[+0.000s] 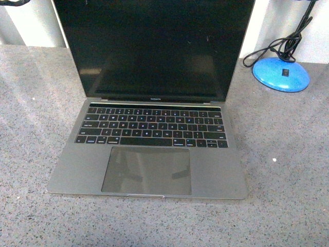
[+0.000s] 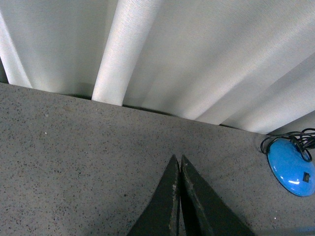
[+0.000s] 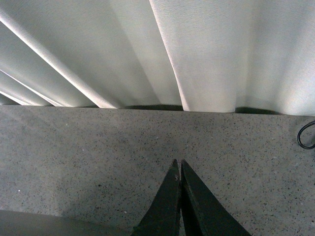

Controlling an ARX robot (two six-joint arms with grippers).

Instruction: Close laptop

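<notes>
An open laptop (image 1: 154, 123) sits at the centre of a speckled grey table (image 1: 288, 180) in the front view. Its black screen (image 1: 154, 46) stands upright toward 12 o'clock and is dark. The black keyboard (image 1: 152, 126) lies below it, and the large trackpad (image 1: 146, 171) lies toward 6 o'clock. At about 2 o'clock from the laptop, apart from it, rests a round blue base (image 1: 281, 73) with a black cable (image 1: 280, 46) looped above it. Only a small dark piece of an arm appears at the top left edge of the front view. Each wrist view shows bare tabletop and a pale pleated curtain (image 2: 197, 59). The left gripper (image 2: 179, 164) has its fingertips pressed together, holding nothing. The right gripper (image 3: 179, 167) is likewise closed and empty.
</notes>
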